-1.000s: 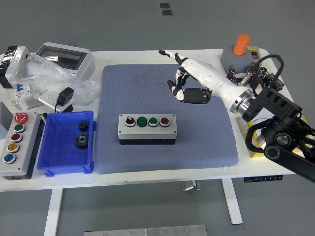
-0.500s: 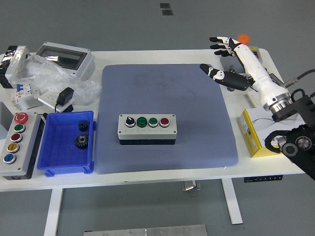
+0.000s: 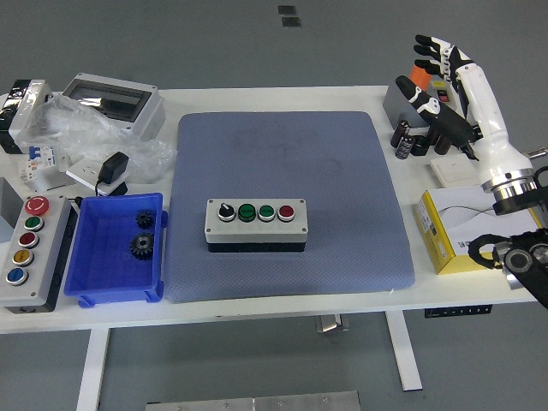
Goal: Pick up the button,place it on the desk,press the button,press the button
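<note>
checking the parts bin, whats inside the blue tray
Two small dark gears lie inside the blue tray, both toward its right side, one nearer the far wall, one closer to the middle. The rest of its floor shows bare. Nothing covers it.

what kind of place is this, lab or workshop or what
Probably a robotics lab or test bench for electrical control parts: a grey button box on a blue mat, another button station at the table's left edge, and a blue bin holding gears.
</note>
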Robot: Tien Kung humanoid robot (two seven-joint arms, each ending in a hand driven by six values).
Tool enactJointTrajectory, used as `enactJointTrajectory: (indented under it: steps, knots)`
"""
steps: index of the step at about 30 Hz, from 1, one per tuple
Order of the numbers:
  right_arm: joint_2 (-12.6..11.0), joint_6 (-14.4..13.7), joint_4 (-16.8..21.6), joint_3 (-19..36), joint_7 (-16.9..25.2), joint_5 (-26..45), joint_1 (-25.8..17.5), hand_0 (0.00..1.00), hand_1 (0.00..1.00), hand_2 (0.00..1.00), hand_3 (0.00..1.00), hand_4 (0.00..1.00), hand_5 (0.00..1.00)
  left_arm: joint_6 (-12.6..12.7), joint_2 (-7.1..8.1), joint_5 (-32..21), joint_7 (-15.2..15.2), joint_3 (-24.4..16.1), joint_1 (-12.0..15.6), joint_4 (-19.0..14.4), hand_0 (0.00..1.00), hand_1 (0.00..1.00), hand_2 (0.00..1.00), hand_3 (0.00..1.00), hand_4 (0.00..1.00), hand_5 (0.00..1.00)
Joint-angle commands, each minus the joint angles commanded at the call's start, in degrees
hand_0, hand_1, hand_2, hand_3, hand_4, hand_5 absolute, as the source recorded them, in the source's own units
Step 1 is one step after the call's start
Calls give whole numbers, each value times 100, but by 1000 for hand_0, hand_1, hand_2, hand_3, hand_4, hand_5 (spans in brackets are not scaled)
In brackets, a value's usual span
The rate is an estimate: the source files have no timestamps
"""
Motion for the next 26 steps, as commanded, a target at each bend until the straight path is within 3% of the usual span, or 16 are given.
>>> enactJointTrajectory:
  steps: [9, 26]
  knots:
    - [103, 84, -1, -55, 43, 377, 128, 801, 739, 742, 755, 934, 805, 53, 10, 38, 128, 51, -1, -4, 642, 652, 590, 573, 503, 27]
    - [150, 248, -93, 322, 423, 1943, -78, 799, 741, 739, 755, 908, 787, 69, 38, 171, 196, -25, 8, 22, 642, 651, 586, 567, 511, 49]
